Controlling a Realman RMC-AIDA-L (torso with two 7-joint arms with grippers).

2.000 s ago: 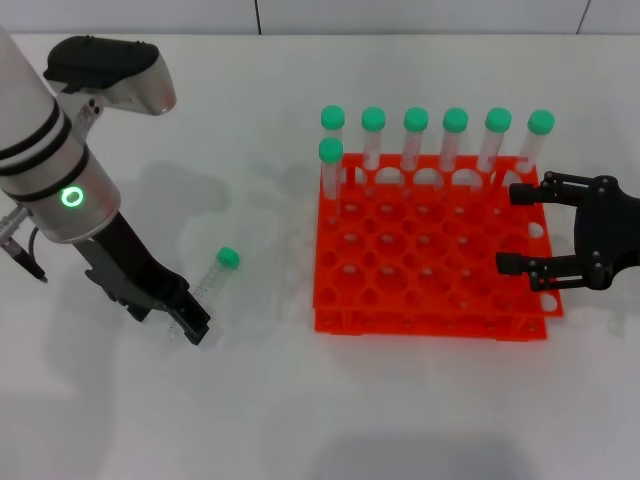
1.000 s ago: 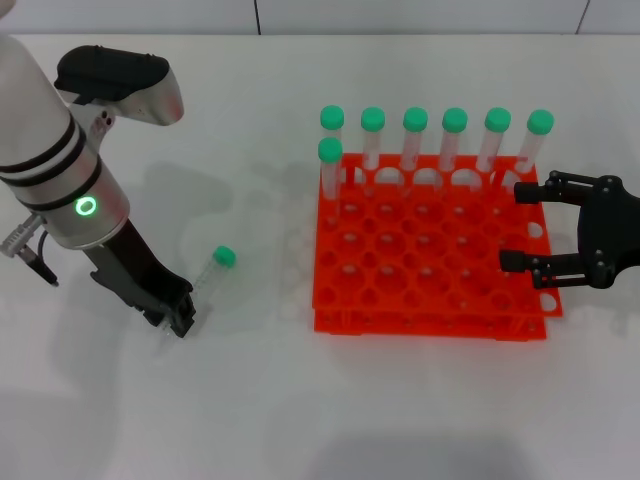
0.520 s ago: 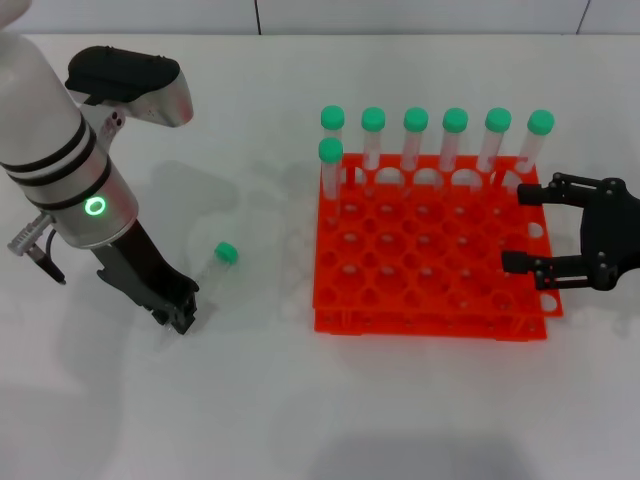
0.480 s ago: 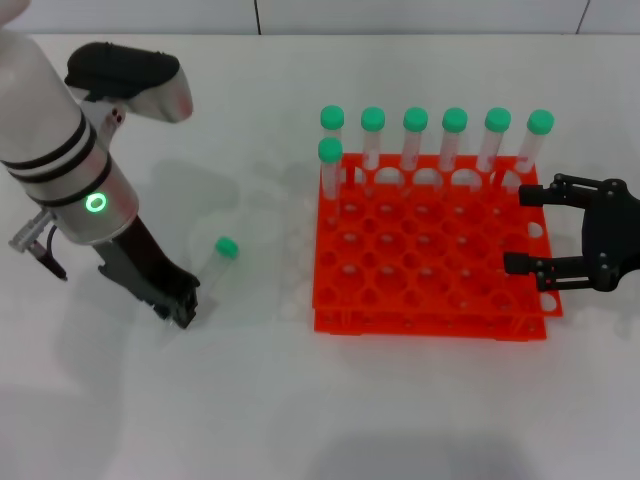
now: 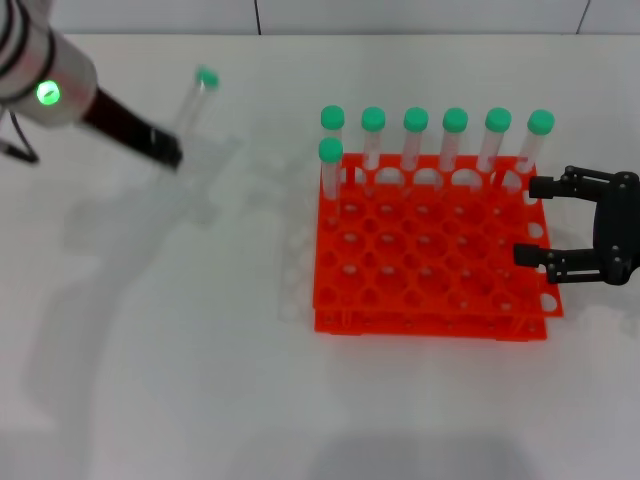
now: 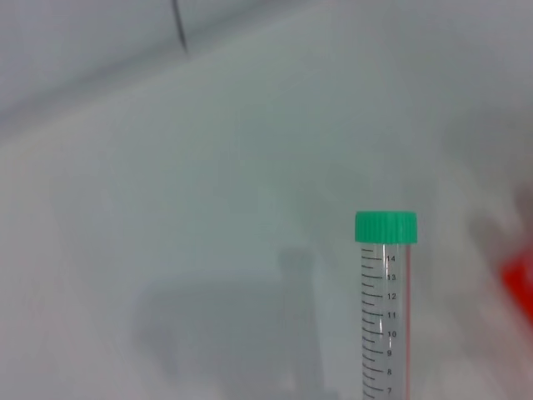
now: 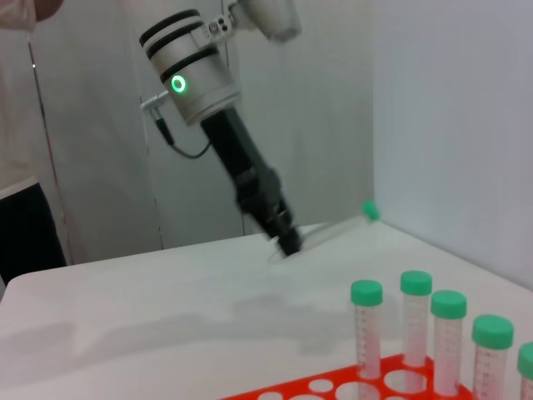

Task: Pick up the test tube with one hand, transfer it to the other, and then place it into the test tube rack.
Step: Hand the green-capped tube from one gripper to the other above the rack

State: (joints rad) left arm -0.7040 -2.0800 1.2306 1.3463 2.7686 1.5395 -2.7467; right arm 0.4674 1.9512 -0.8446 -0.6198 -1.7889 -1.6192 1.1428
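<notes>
From the head: left gripper point(image 5: 165, 152) up high at the far left, well clear of the table point(image 5: 300, 400), fingers closed on the lower end of the tube point(image 5: 190, 112), green cap point(image 5: 206, 77) pointing up and away; right gripper point(image 5: 580, 232) parked high over the right edge of the orange rack point(image 5: 420, 290), fingers spread wide with nothing between them; seven other tubes point(image 5: 436, 140) standing along the rack's back rows. Judged as the carry toward the handover, pick-up done. Best to bring the tube across slowly toward the middle, well above the standing caps, and to move the right gripper to meet it rather than reaching over the rack. From the left wrist: only the upper part of the tube point(image 6: 385, 308) and its cap point(image 6: 386, 227) showing, printed scale readable, upright against the pale table; no fingers visible here, so grip depth hard to confirm. Worth keeping the tube steady and the capped end free for the other side to take. From the right wrist: left gripper point(image 7: 287, 242) far off and raised, tube point(image 7: 329, 232) jutting sideways from its tip with the cap point(image 7: 371, 212) at the outer end; rack point(image 7: 333, 387) and tubes point(image 7: 416, 321) close below. Sensible to grasp just under the cap, to close firmly before the left lets go, and to avoid knocking the nearby caps
</notes>
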